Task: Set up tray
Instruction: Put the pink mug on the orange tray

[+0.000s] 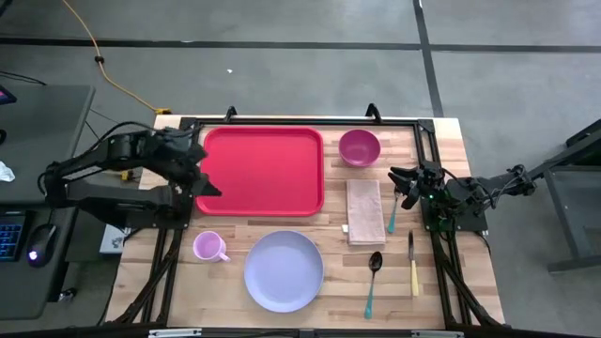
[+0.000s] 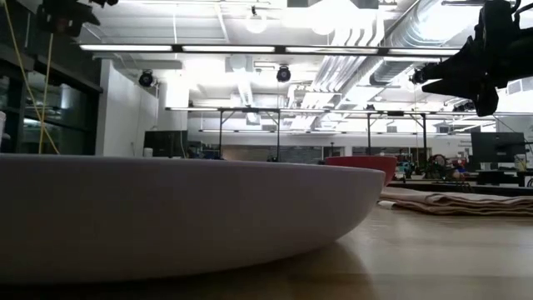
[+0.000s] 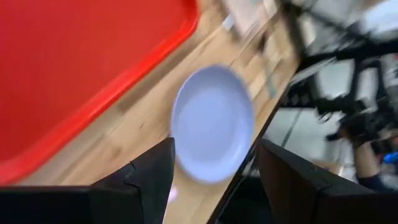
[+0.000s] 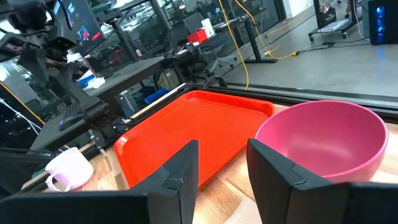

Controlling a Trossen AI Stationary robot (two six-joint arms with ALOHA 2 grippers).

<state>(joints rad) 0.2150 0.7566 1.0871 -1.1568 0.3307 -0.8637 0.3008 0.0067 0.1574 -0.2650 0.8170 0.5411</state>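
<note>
Left gripper (image 1: 202, 174) fingers apart beside the red tray (image 1: 265, 169); right gripper (image 1: 402, 180) fingers apart near the bowl (image 1: 359, 147).

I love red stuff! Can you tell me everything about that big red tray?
The tray is a big, flat rectangle of smooth red plastic, it seems, with rounded corners and a low raised rim. It lies flat on the wooden table toward the far edge, with nothing on it. The left gripper hovers at its left edge, fingers open. The pink bowl sits apart to its right.
</note>
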